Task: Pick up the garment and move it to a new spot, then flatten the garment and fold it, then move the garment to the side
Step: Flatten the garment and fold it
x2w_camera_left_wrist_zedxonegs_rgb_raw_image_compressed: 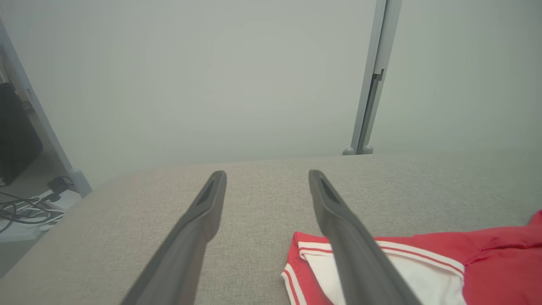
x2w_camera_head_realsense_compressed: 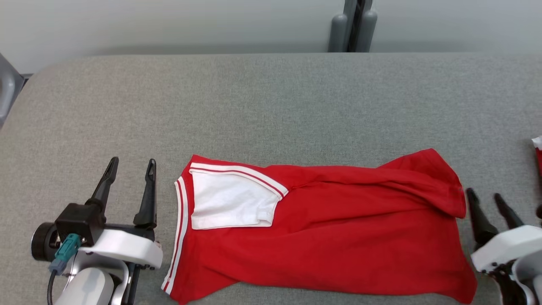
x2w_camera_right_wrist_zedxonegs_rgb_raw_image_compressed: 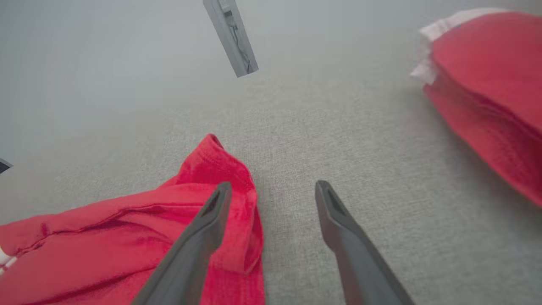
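Head view of a grey table (x2w_camera_head_realsense_compressed: 271, 97). At 8 o'clock the left gripper (x2w_camera_head_realsense_compressed: 132, 161) sits with its 2 dark fingers spread apart and nothing between them, just beside the garment's striped end. The garment (x2w_camera_head_realsense_compressed: 330, 237), red with white trim, lies across 6 o'clock as a long band running from 9 towards 3. A white panel (x2w_camera_head_realsense_compressed: 228, 203) is turned over its left end, and the cloth at its right end is rumpled into a raised fold. At 4 o'clock the right gripper (x2w_camera_head_realsense_compressed: 483, 194) also has its fingers parted and empty, tips near the garment's right edge; they do not touch the cloth. At 3 o'clock, cut off by the frame, a 2nd red cloth (x2w_camera_head_realsense_compressed: 537, 154) lies apart from the garment. The work appears to be at the flatten-and-fold step, the garment looking roughly laid out but not yet neat. The next move likely calls for each gripper to pinch the end nearest it, pull the rumpled right end smooth, then carry 1 end over the other.
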